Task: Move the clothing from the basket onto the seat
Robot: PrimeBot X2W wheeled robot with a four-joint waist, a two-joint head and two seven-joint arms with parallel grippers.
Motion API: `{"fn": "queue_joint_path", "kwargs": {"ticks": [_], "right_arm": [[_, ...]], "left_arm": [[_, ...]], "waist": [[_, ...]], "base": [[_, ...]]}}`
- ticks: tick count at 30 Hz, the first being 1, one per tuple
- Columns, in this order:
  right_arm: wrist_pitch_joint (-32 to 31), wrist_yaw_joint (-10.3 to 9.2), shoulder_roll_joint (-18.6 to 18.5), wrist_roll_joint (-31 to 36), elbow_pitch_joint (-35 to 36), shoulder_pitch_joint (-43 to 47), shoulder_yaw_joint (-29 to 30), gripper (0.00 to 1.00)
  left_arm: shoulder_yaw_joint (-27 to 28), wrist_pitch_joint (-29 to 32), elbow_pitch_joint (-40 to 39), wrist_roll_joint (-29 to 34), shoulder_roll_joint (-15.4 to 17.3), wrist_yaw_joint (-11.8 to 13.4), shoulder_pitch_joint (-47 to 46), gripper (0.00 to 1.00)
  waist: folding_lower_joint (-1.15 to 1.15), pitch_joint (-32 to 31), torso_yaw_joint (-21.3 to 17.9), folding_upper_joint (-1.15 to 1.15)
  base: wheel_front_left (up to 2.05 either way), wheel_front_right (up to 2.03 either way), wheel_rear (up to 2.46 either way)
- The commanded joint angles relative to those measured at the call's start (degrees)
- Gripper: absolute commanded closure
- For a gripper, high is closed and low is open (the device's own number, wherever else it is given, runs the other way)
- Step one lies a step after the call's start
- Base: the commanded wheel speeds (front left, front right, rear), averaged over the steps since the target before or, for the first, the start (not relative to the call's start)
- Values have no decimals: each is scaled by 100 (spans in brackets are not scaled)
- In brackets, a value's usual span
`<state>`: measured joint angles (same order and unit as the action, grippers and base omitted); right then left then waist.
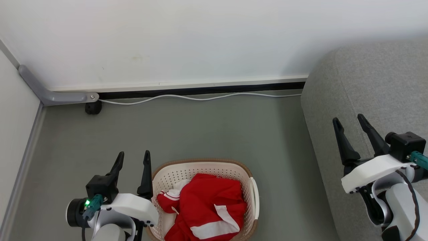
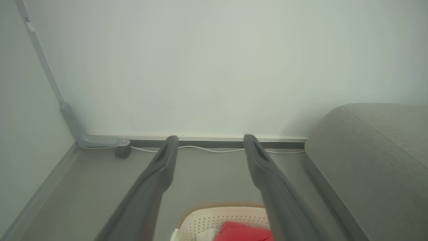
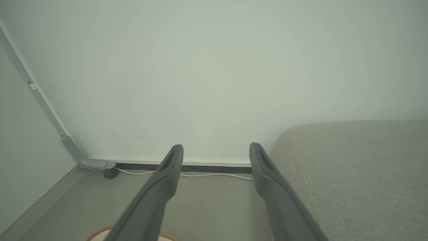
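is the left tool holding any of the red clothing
No, the left tool stands open and empty beside the basket, with the red clothing lying inside it.

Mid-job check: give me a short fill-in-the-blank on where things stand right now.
1. The red clothing lies ____ the laundry basket.
2. The left hand and the right hand are both ____, not shut, and hold nothing.
3. The grey sofa stands on the robot's ____ side.

Missing words: inside; open; right.
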<state>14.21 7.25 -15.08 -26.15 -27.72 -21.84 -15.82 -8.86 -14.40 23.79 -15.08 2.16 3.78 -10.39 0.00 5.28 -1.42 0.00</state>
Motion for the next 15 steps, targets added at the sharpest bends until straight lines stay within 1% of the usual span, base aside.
{"fn": "queue_joint_path", "kwargs": {"ticks": [1, 8, 15], "right_arm": [[79, 24, -105, 12, 209, -161, -58, 0], [79, 24, -245, -17, 564, -246, 46, 0], [79, 24, -453, -76, 1053, -364, 218, 0]], "left_arm": [[101, -60, -176, -76, 72, 83, -283, 0], [-181, -60, -220, -224, 72, 224, -423, 0], [-616, -60, -288, -512, 72, 531, -609, 0]], "waist": [[0, 114, -3, 0], [0, 581, 4, 0], [0, 1242, 1, 0]], "base": [[0, 0, 0], [0, 0, 0], [0, 0, 0]]}}
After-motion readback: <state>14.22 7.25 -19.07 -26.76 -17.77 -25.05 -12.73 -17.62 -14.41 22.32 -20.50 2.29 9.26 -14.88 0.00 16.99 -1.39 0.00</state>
